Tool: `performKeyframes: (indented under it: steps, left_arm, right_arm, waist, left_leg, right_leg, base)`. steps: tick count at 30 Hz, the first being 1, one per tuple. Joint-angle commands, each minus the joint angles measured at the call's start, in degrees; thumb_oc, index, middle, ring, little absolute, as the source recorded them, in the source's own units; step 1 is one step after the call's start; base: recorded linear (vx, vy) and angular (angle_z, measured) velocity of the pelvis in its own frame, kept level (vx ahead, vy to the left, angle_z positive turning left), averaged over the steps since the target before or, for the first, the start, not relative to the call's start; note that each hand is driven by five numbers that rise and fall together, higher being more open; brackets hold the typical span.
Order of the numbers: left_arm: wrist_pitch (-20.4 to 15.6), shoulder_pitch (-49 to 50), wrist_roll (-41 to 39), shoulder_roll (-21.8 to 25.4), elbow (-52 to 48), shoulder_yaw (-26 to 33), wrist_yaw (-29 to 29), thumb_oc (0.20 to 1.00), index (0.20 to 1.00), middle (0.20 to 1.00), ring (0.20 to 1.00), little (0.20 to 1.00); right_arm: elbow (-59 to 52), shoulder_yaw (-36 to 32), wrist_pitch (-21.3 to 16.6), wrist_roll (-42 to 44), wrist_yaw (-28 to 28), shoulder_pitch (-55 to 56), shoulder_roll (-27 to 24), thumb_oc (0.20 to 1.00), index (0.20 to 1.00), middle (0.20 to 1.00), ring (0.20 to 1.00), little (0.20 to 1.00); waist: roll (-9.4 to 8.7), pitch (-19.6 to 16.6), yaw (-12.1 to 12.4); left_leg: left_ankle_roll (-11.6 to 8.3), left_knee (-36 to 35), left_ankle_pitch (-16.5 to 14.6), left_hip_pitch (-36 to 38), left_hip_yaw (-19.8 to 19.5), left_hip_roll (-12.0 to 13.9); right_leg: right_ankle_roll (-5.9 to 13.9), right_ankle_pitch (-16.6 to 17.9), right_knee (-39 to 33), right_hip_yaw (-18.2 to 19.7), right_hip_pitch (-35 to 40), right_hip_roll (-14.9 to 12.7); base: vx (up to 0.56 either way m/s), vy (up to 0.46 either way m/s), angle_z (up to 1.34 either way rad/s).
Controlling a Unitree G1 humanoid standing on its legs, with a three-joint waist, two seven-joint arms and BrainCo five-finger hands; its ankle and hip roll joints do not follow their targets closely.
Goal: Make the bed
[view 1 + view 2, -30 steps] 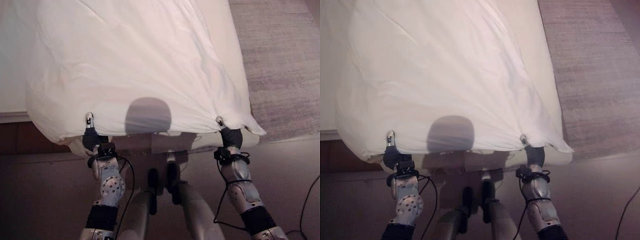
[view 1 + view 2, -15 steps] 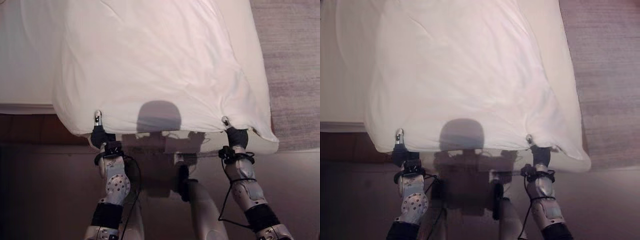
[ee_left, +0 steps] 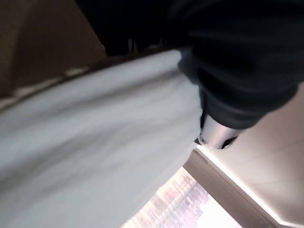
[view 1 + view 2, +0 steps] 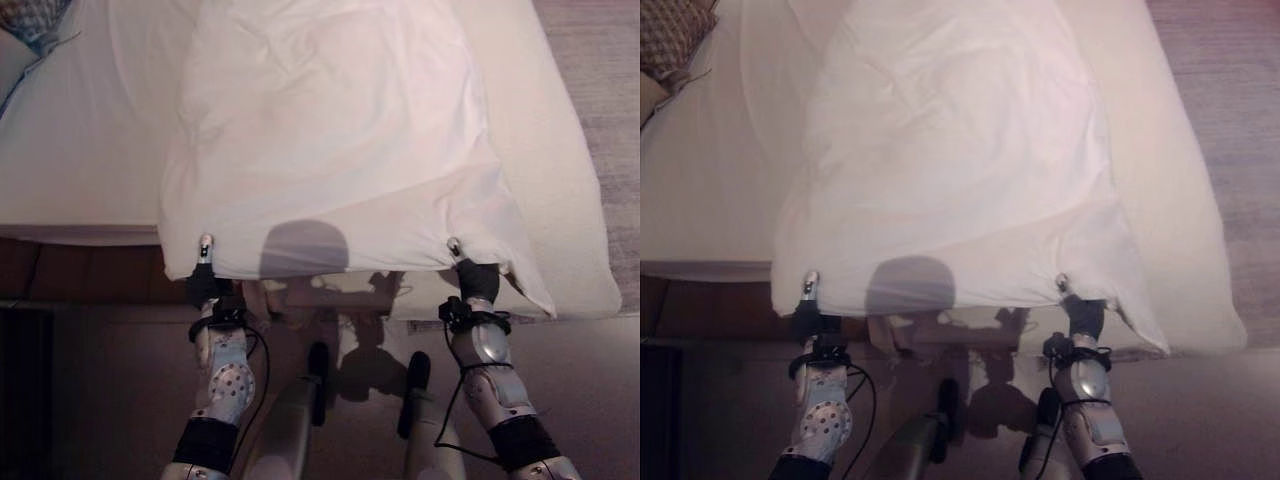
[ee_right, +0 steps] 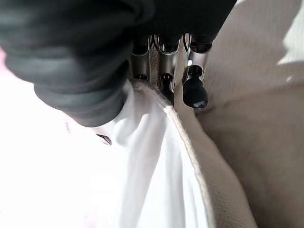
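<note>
Duvet (image 4: 330,140) lies lengthwise on the bed (image 4: 90,150), long axis running away from the robot, near hem off the foot edge; left hand (image 4: 205,270) and right hand (image 4: 470,275) each pinch the near hem, the left closer to its corner. Head views show skew toward the robot's right. Right wrist view shows fingers (image 5: 164,83) curled over the hem.

A plain white duvet (image 4: 330,150) lies over a cream-white mattress (image 4: 70,160), its near hem edged in what looks like beige piping (seen close in the right wrist view). A brown-and-tan checked pillow (image 4: 670,35) sits at the far corner. A grey woven rug (image 4: 600,80) lies to the right of the bed.
</note>
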Motion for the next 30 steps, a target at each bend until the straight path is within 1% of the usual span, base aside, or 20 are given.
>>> performKeyframes:
  steps: [1, 2, 4, 5, 11, 12, 13, 14, 16, 17, 18, 19, 20, 22, 23, 26, 27, 28, 29, 30]
  left_arm:
    - [-3.87, 3.2, 3.47, 3.45, -10.05, 7.69, 0.14, 0.2, 0.2, 0.2, 0.2, 0.2]
    - [-3.52, 3.23, 4.11, 3.51, -10.1, 7.16, 0.26, 0.2, 0.2, 0.2, 0.2, 0.2]
    - [-3.51, 3.24, 4.16, 3.49, -10.13, 7.14, 0.32, 0.2, 0.2, 0.2, 0.2, 0.2]
    - [-2.83, 3.05, 4.57, 3.27, -9.5, 5.75, 0.36, 0.2, 0.2, 0.2, 0.2, 0.2]
    - [-2.4, 4.08, 3.08, 1.84, -8.14, 5.13, 0.05, 0.2, 0.2, 0.2, 0.2, 0.2]
    - [-2.2, 4.18, 2.84, 1.54, -7.84, 4.84, -0.39, 0.2, 0.2, 0.2, 0.2, 0.2]
    - [-2.15, 3.66, 2.39, 0.96, -7.27, 3.79, -0.79, 0.2, 0.2, 0.2, 0.2, 0.2]
    - [-2.14, 3.48, 2.24, 0.58, -7.16, 3.61, -0.82, 0.2, 0.2, 0.2, 0.2, 0.2]
    - [-2.18, 3.63, 2.03, 0.28, -7.31, 3.81, -0.74, 0.2, 0.2, 0.2, 0.2, 0.2]
    - [-2.07, 3.54, 2.03, -0.11, -7.27, 4.07, -0.56, 0.2, 0.2, 0.2, 0.2, 0.2]
    - [-1.98, 3.83, 2.6, -0.03, -7.81, 4.87, -0.13, 0.2, 0.2, 0.2, 0.2, 0.2]
    - [-1.97, 3.81, 2.61, -0.02, -7.82, 4.89, -0.11, 0.2, 0.2, 0.2, 0.2, 0.2]
    - [-2.04, 3.79, 3.4, 0.69, -8.73, 5.15, 0.24, 0.2, 0.2, 0.2, 0.2, 0.2]
    - [-2.67, 3.3, 4.19, 1.32, -9.32, 5.35, 0.89, 0.2, 0.2, 0.2, 0.2, 0.2]
    - [-2.66, 3.33, 4.24, 1.32, -9.35, 5.34, 0.95, 0.2, 0.2, 0.2, 0.2, 0.2]
    - [-3.06, 1.73, 4.64, 1.73, -8.93, 4.54, 1.05, 0.2, 0.2, 0.2, 0.2, 0.2]
    - [-3.67, 0.54, 4.6, 2.27, -8.43, 3.51, 1.11, 0.2, 0.2, 0.2, 0.2, 0.2]
    - [-3.69, 0.48, 4.6, 2.3, -8.39, 3.49, 1.12, 0.2, 0.2, 0.2, 0.2, 0.2]
    - [-3.74, -0.82, 4.81, 3.06, -8.2, 2.05, 1.0, 0.2, 0.2, 0.2, 0.2, 0.2]
    - [-3.75, -0.86, 4.8, 3.08, -8.17, 2.05, 0.99, 0.2, 0.2, 0.2, 0.2, 0.2]
  right_arm:
    - [-1.42, -2.61, -3.69, 0.97, 0.33, 0.71, -2.74, 0.2, 0.2, 0.2, 0.2, 0.2]
    - [-1.13, -2.79, -3.66, 1.08, 0.39, 0.77, -3.06, 0.2, 0.2, 0.2, 0.2, 0.2]
    - [-1.11, -2.8, -3.67, 1.1, 0.41, 0.78, -3.08, 0.2, 0.2, 0.2, 0.2, 0.2]
    - [-1.93, -2.14, -4.03, 1.28, 0.62, 1.62, -3.78, 0.2, 0.2, 0.2, 0.2, 0.2]
    - [-2.06, -3.99, -3.7, 0.21, -0.64, 2.17, -5.11, 0.2, 0.2, 0.2, 0.2, 0.2]
    - [-2.13, -4.53, -3.91, 0.24, -0.92, 2.18, -5.41, 0.2, 0.2, 0.2, 0.2, 0.2]
    - [-2.3, -6.04, -4.28, -0.01, -1.9, 2.22, -6.31, 0.2, 0.2, 0.2, 0.2, 0.2]
    - [-2.07, -6.44, -4.5, -0.31, -2.26, 2.08, -6.62, 0.2, 0.2, 0.2, 0.2, 0.2]
    - [-1.87, -6.4, -4.53, -0.35, -2.65, 1.86, -6.58, 0.2, 0.2, 0.2, 0.2, 0.2]
    - [-0.81, -6.28, -4.64, -0.02, -2.88, 1.17, -6.57, 0.2, 0.2, 0.2, 0.2, 0.2]
    - [-0.62, -6.32, -4.88, 0.15, -3.01, 0.4, -6.4, 0.2, 0.2, 0.2, 0.2, 0.2]
    - [-0.6, -6.32, -4.89, 0.16, -3.0, 0.36, -6.38, 0.2, 0.2, 0.2, 0.2, 0.2]
    - [-1.17, -6.13, -5.54, 1.02, -3.1, -0.1, -6.03, 0.2, 0.2, 0.2, 0.2, 0.2]
    - [-0.45, -6.18, -6.26, 1.54, -3.99, -0.42, -5.62, 0.2, 0.2, 0.2, 0.2, 0.2]
    - [-0.46, -6.15, -6.26, 1.52, -4.02, -0.4, -5.62, 0.2, 0.2, 0.2, 0.2, 0.2]
    - [0.79, -7.93, -7.21, 2.0, -5.45, -0.4, -5.75, 0.2, 0.2, 0.2, 0.2, 0.2]
    - [0.81, -8.09, -7.02, 1.92, -5.94, -0.83, -5.26, 0.2, 0.2, 0.2, 0.2, 0.2]
    - [0.78, -8.12, -7.0, 1.87, -5.98, -0.85, -5.23, 0.2, 0.2, 0.2, 0.2, 0.2]
    - [0.3, -8.12, -7.02, 0.7, -6.86, -1.64, -4.92, 0.2, 0.2, 0.2, 0.2, 0.2]
    - [0.28, -8.12, -7.0, 0.67, -6.89, -1.66, -4.9, 0.2, 0.2, 0.2, 0.2, 0.2]
  waist:
    - [-1.41, -4.81, -0.66]
    - [-1.51, -4.87, -1.09]
    - [-1.56, -4.86, -0.98]
    - [-0.96, -4.4, -1.41]
    - [1.25, -5.27, -1.3]
    - [1.72, -5.17, -1.46]
    - [2.67, -3.55, -1.55]
    - [3.06, -3.36, -1.56]
    - [3.04, -3.47, -1.49]
    - [2.93, -3.81, -1.5]
    - [1.46, -3.91, -1.38]
    - [1.43, -4.05, -1.4]
    - [0.0, -4.61, -0.84]
    - [0.17, -5.36, -0.74]
    - [0.15, -5.4, -0.84]
    - [1.8, -5.68, -1.42]
    - [2.28, -5.18, -1.64]
    - [2.26, -5.18, -1.67]
    - [2.16, -4.62, -2.02]
    - [2.14, -4.55, -2.05]
  left_leg:
    - [-3.12, -4.64, -0.34, 3.27, -0.63, -3.92]
    - [-3.15, -5.48, 0.15, 3.41, -0.91, -4.13]
    - [-3.15, -5.63, 0.18, 3.51, -0.81, -4.15]
    - [-3.0, -6.64, 0.91, 4.24, -1.03, -4.29]
    - [-3.29, -5.82, 1.41, 3.42, 0.23, -3.05]
    - [-3.98, -3.33, 1.36, 2.7, 0.32, -3.16]
    - [-8.57, 4.54, 5.58, -0.72, 1.59, -2.57]
    - [-9.26, 6.03, 5.61, -1.2, 1.9, -2.48]
    - [-8.8, 6.86, 4.47, -1.18, 1.32, -2.62]
    - [-7.73, 6.85, 3.25, -0.92, 1.09, -1.66]
    - [-6.17, 7.14, 0.84, -1.04, -1.62, 1.95]
    - [-6.17, 7.08, 0.99, -1.24, -1.63, 1.93]
    - [-5.39, 3.53, 1.18, -1.01, -7.8, 4.5]
    - [-6.4, -5.61, 5.77, 0.46, -12.72, 8.44]
    - [-6.49, -6.62, 6.31, 0.92, -12.81, 8.52]
    - [-8.39, -15.68, 10.65, 3.06, -10.42, 12.88]
    - [-8.4, -12.36, 8.19, 2.51, -9.86, 11.45]
    - [-8.35, -11.9, 7.97, 2.23, -9.92, 11.34]
    - [-7.86, -8.52, 5.09, 0.88, -8.29, 8.31]
    - [-7.75, -8.06, 4.86, 0.71, -8.29, 8.18]
  right_leg:
    - [-4.82, 4.67, -8.67, -1.01, 2.6, 10.95]
    - [-4.93, 4.17, -7.58, 0.37, 2.1, 12.84]
    - [-4.93, 4.04, -7.37, 0.5, 2.01, 12.82]
    - [-6.1, 2.74, -6.42, 5.08, 2.7, 16.02]
    - [-6.36, 3.03, -9.21, 3.68, 3.95, 15.36]
    - [-6.76, 2.61, -9.35, 3.12, 4.55, 14.95]
    - [-7.75, 1.65, -8.33, 1.88, 5.4, 13.71]
    - [-8.09, 1.43, -7.44, 1.11, 5.43, 13.32]
    - [-8.17, 1.17, -6.74, 0.95, 5.37, 13.08]
    - [-8.11, 0.88, -5.96, 1.02, 5.05, 12.9]
    - [-8.1, 0.53, -5.41, 2.46, 4.63, 12.11]
    - [-8.1, 0.65, -5.48, 2.46, 4.44, 12.09]
    - [-7.83, 0.92, -5.76, 4.26, 3.37, 11.51]
    - [-7.19, 0.9, -5.98, 5.22, 2.42, 11.74]
    - [-7.27, 0.93, -6.06, 5.11, 2.49, 11.72]
    - [-5.77, 0.87, -6.05, 4.12, 1.92, 10.13]
    - [-4.2, 2.76, -6.29, 3.98, 1.37, 7.48]
    - [-4.13, 2.77, -6.29, 3.95, 1.34, 7.41]
    - [-2.76, 5.33, -8.19, 3.92, 2.17, 3.85]
    - [-2.64, 5.41, -8.36, 3.91, 2.31, 3.74]
  base:
    - [-0.02, 0.048, -0.02]
    - [-0.02, 0.049, 0.02]
    - [-0.02, -0.009, -0.03]
    - [-0.04, -0.042, -0.08]
    - [0.0, -0.121, -0.1]
    - [-0.01, -0.178, 0.13]
    - [-0.03, -0.139, 0.28]
    - [-0.04, -0.112, 0.56]
    - [0.0, -0.036, 0.61]
    - [0.01, -0.044, 0.27]
    - [0.0, -0.045, 0.12]
    - [0.01, 0.009, -0.06]
    - [0.02, 0.08, -0.07]
    - [0.01, 0.139, -0.3]
    - [-0.02, 0.166, -0.32]
    - [-0.04, 0.363, 0.0]
    - [-0.07, 0.464, 0.31]
    - [-0.09, 0.644, 0.41]
    - [-0.04, 0.328, 0.31]
    - [-0.02, 0.729, 0.17]
